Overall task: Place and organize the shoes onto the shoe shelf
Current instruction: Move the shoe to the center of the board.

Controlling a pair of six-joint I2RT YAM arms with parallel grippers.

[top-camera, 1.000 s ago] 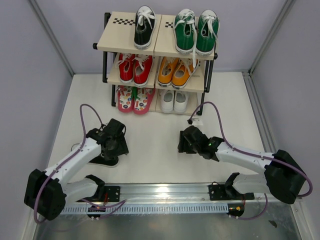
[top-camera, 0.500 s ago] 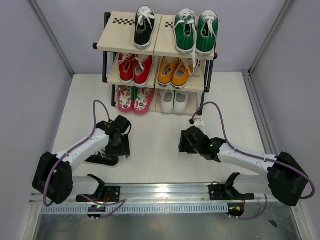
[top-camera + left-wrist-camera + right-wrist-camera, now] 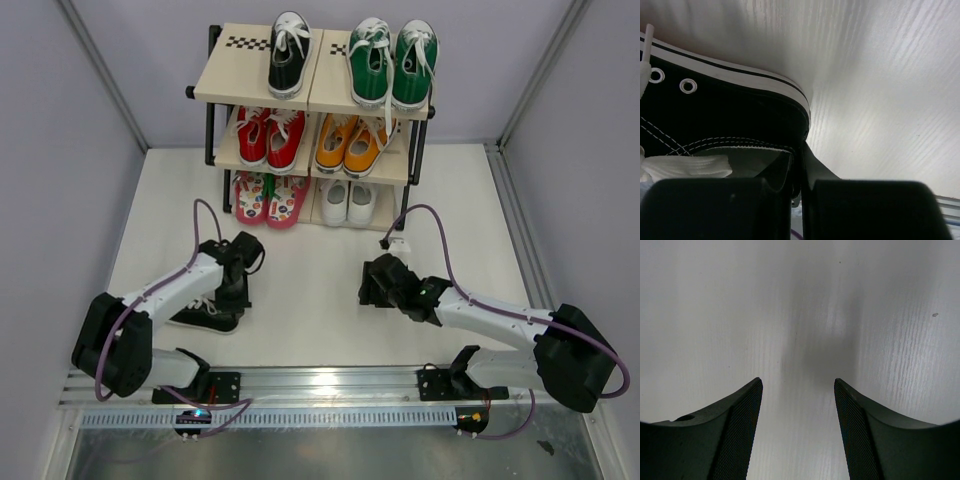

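Shoes, listed by place. On the three-tier shoe shelf of pale beige boards and black metal frame (image 3: 225,82), at the far end of the white table (image 3: 310,250), you have:
- Top tier: one black white-laced canvas sneaker (image 3: 288,55) on the left board; the green white-laced canvas sneakers (image 3: 392,65), a pair, on the right.
- Middle tier: red lace-up pair (image 3: 270,138) left, orange lace-up pair (image 3: 350,145) right.
- Bottom tier: pink patterned flip-flops (image 3: 270,198) left, small plain white shoes (image 3: 348,202) right.

Off the shelf: the second black canvas sneaker (image 3: 200,318) lies on the table at the left, partly hidden under the left arm (image 3: 165,298).

Views. The overhead camera gives you the shelf and both arms, but not how the left fingertips stand. The left wrist camera supplies that. The left gripper (image 3: 797,185) has its fingers almost together, clamped on the thin rim of the second black canvas sneaker at its opening. The white sole stripe and two eyelets show beside it. The right wrist camera shows you only the right gripper (image 3: 798,385), fingers well apart and holding nothing, over bare table.
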